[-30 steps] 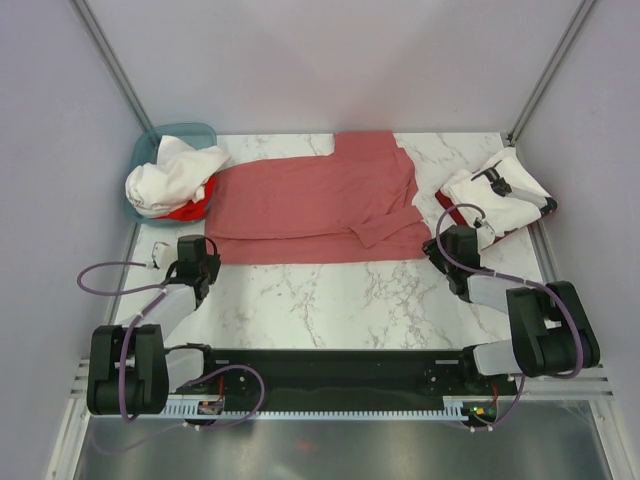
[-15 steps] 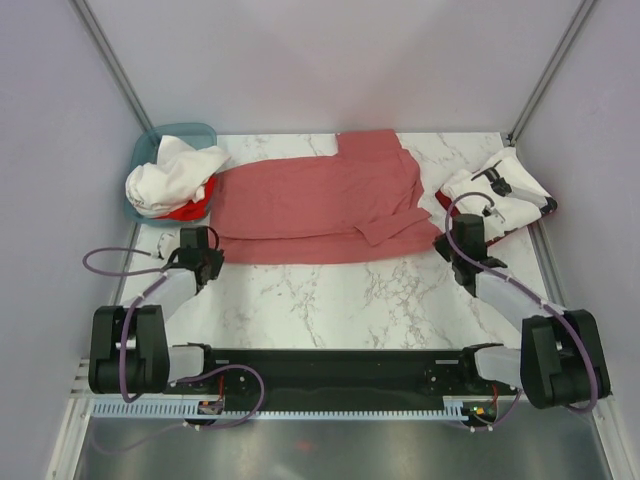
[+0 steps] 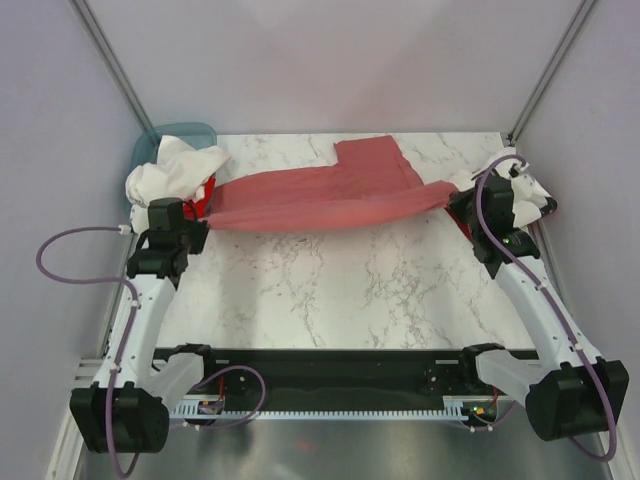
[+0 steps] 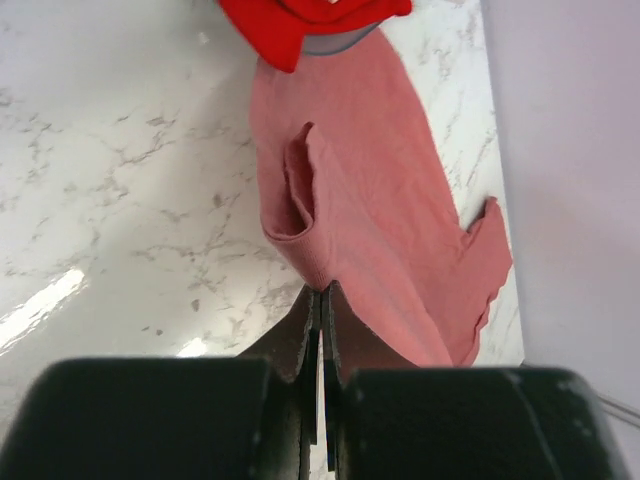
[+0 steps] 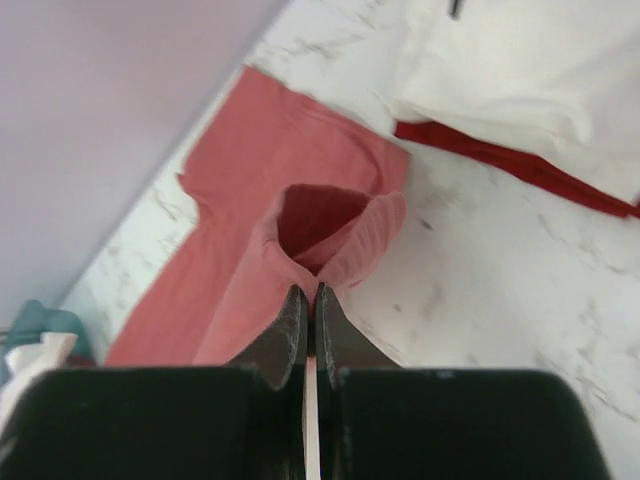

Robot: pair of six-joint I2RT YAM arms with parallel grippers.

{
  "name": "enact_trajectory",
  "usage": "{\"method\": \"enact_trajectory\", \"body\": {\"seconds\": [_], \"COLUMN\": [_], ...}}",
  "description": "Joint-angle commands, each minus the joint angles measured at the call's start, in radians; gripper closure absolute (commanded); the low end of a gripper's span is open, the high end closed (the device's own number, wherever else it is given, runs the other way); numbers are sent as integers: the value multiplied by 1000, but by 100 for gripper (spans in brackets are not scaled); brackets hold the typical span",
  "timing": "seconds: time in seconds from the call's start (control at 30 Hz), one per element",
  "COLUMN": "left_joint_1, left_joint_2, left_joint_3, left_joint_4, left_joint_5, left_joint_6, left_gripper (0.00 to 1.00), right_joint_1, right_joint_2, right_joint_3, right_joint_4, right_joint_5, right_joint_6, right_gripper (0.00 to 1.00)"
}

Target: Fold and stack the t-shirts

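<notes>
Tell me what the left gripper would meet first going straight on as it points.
The left gripper pinches the salmon-red t-shirt, which lies ahead; beyond it, probably the bright red t-shirt, depth unclear.

The white marbled surface (image 3: pixel 330 290) is carrying three lots of stuff. The salmon-red t-shirt (image 3: pixel 340 185) is lying across the far half, but only its far part and sleeve are actually resting on the marble. Its near edge is hanging raised, stretched left to right. A teal basket (image 3: pixel 188 128) is sitting in the far left corner, with a white t-shirt (image 3: pixel 170 170) and a bright red t-shirt (image 4: pixel 310 20) spilling over its rim. Far right, a folded white t-shirt (image 5: pixel 520 70) is lying on a dark red t-shirt (image 5: pixel 520 172) that's touching the marble.
</notes>
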Motion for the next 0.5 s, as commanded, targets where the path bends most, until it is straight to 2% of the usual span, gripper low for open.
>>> {"method": "enact_trajectory", "body": {"seconds": [0.0, 0.3, 0.47], "left_joint_1": [1, 3, 1], "left_joint_2": [-38, -302, -437], "left_joint_3": [-96, -305, -359], "left_joint_4": [-108, -130, -208], "left_joint_5": [-26, -10, 3], "left_joint_6": [10, 21, 24], "left_gripper": [98, 98, 98], "right_joint_1": [-4, -3, -4], "right_joint_2": [-51, -350, -462], "right_joint_3": [-128, -391, -411], "right_joint_4": [-96, -124, -252], "right_joint_5": [18, -6, -2], "right_joint_6": [1, 8, -15], "right_gripper": [100, 100, 100]}}
